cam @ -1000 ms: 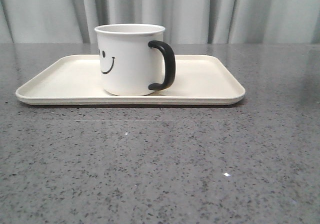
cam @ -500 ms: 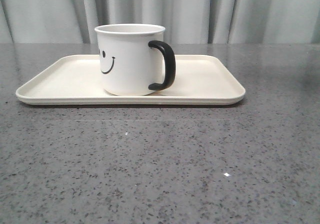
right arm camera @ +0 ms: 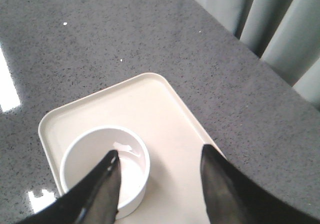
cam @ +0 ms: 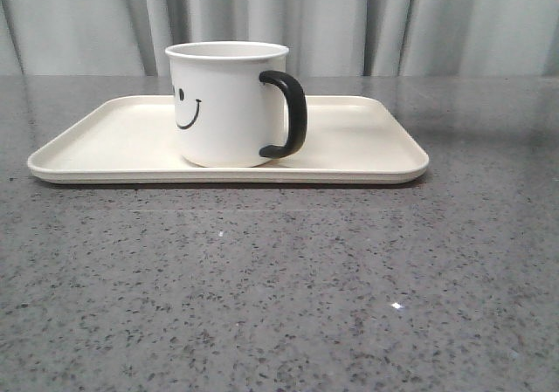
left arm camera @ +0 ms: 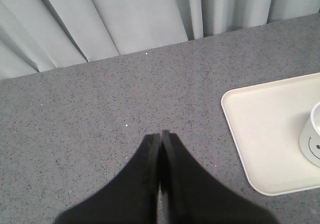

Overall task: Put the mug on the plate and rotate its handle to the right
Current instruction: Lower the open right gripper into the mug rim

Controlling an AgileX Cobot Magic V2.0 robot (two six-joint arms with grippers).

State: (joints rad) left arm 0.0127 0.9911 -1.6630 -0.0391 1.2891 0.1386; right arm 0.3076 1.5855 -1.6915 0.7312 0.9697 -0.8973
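Right pincer [right arm camera: 160, 171] approaching mug [cam: 227, 104] | left pincer [left arm camera: 161, 134] clenched, apart | mug upright on plate [cam: 367, 139], handle [cam: 293, 113] right | task looks incomplete; next: grasp.

The mug [cam: 225, 104] turns most of its smiley face away in the front view, the left wrist view's edge cuts it to a sliver on the plate [left arm camera: 260, 119], and in the right wrist view the handle cannot be seen.

Even, soft overhead light; sharp focus; white glare patches on table [right arm camera: 10, 92]; faint shadow under plate [cam: 349, 139].
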